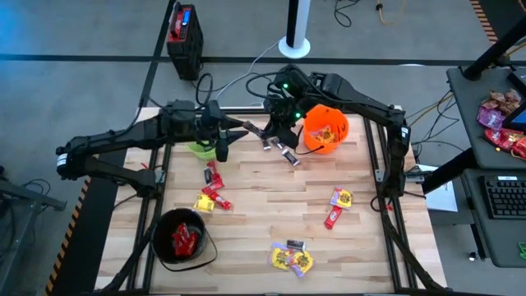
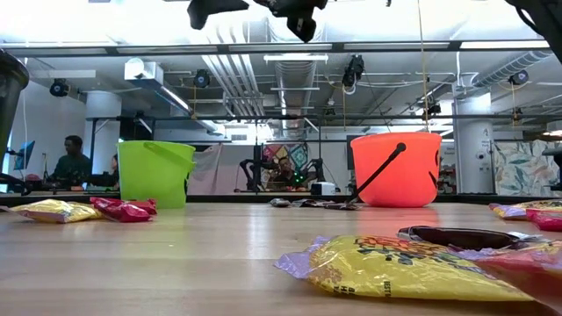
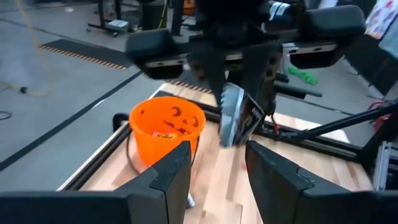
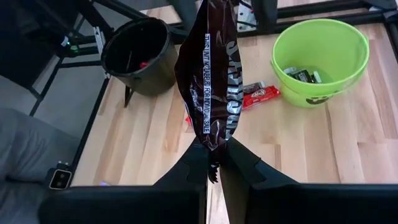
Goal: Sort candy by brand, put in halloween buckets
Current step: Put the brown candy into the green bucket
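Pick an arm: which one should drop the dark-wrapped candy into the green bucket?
Left. The right gripper is already shut on the dark candy, lifted off the table. The left gripper is open and empty, facing it to take it over. The green bucket, with dark candies inside, sits close by.

Three small round plastic pails: one black (image 1: 180,239), one lime green (image 1: 200,150), one orange with a pumpkin face (image 1: 326,128). Two dark robot arms. One dark-wrapped candy bar (image 4: 209,81) pinched in the right gripper (image 4: 211,163). Loose on the wooden table (image 1: 263,205) in the high view: roughly four red-wrapped candies, about four yellow-wrapped ones, and five or so dark or silver ones; overlapping wrappers make exact counts uncertain.
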Robot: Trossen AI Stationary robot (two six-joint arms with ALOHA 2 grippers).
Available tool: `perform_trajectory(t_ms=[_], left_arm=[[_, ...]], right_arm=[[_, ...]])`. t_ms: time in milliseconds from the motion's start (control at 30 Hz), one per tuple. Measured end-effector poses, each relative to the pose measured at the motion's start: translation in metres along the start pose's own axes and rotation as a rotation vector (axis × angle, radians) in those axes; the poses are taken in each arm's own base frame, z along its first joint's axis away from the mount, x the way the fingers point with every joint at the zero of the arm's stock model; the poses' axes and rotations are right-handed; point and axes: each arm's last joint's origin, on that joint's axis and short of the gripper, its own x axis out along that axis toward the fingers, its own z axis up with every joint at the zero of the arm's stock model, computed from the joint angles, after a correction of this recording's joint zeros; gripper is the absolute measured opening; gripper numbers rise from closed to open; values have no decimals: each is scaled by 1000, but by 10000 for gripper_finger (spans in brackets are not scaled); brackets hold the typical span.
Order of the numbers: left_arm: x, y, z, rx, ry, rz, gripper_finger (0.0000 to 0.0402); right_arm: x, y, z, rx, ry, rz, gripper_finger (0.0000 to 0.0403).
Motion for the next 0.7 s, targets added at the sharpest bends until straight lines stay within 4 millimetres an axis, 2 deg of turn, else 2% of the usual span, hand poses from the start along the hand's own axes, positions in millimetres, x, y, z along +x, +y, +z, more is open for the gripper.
perform_trajectory(t_ms=[300, 367, 500, 600, 700], left_arm=[[22, -2, 3, 10, -72, -114, 130], [22, -2, 4, 19, -82, -119, 109], [20, -2, 4, 29, -78, -117, 23], [19, -2, 5, 28, -79, -112, 15], [17, -2, 5, 27, -79, -107, 8]], right_arm=[[0, 0, 0, -11, 2, 7, 14], [1, 1, -1, -10, 10, 10, 14], [2, 1, -1, -16, 14, 13, 14], [2, 1, -1, -10, 10, 13, 26], [0, -1, 0, 43, 0, 5, 60]])
